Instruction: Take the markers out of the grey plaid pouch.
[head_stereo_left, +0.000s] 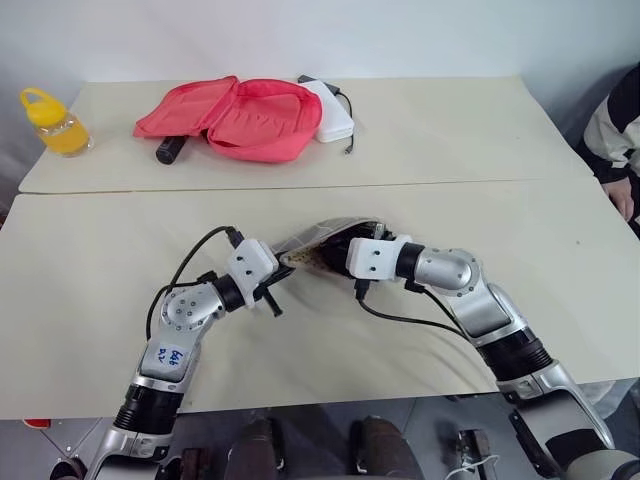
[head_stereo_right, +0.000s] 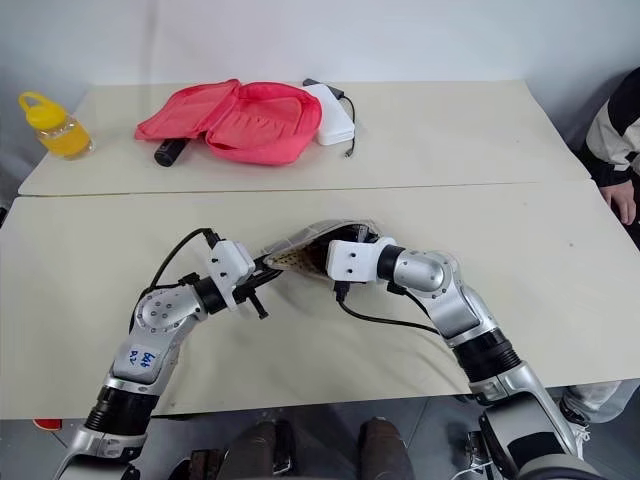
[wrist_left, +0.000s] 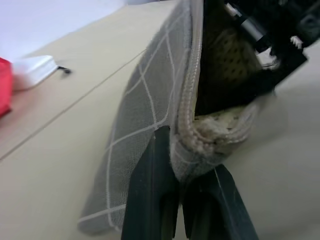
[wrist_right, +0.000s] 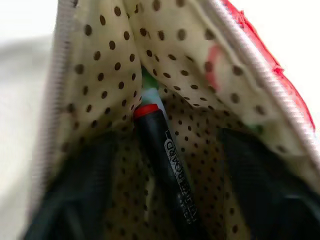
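I see two tan tables (head_stereo_left: 120, 230) butted together, their seam running across the middle of the frame; wide bare surface lies to the lower left and right of my arms, and the near edge runs along the bottom. At center, the grey plaid pouch (head_stereo_left: 318, 238) is held up off the table between both grippers. My left gripper (wrist_left: 176, 176) has its fingers together, clamped on the pouch's zipped edge. My right gripper (head_stereo_left: 335, 258) reaches into the pouch mouth, fingers spread apart against the dotted lining. Inside the pouch, in the right wrist view, a dark marker with a red end (wrist_right: 162, 150) lies between those fingers, with a green marker (wrist_right: 148, 85) partly hidden behind it. On the far table, upper left, stands a yellow bottle (head_stereo_left: 55, 122); toward top center lie an open pink-red case (head_stereo_left: 240, 118), a black cylinder (head_stereo_left: 170, 150) and a white box (head_stereo_left: 335, 112). A person's sleeve (head_stereo_left: 618, 130) shows at the right edge.
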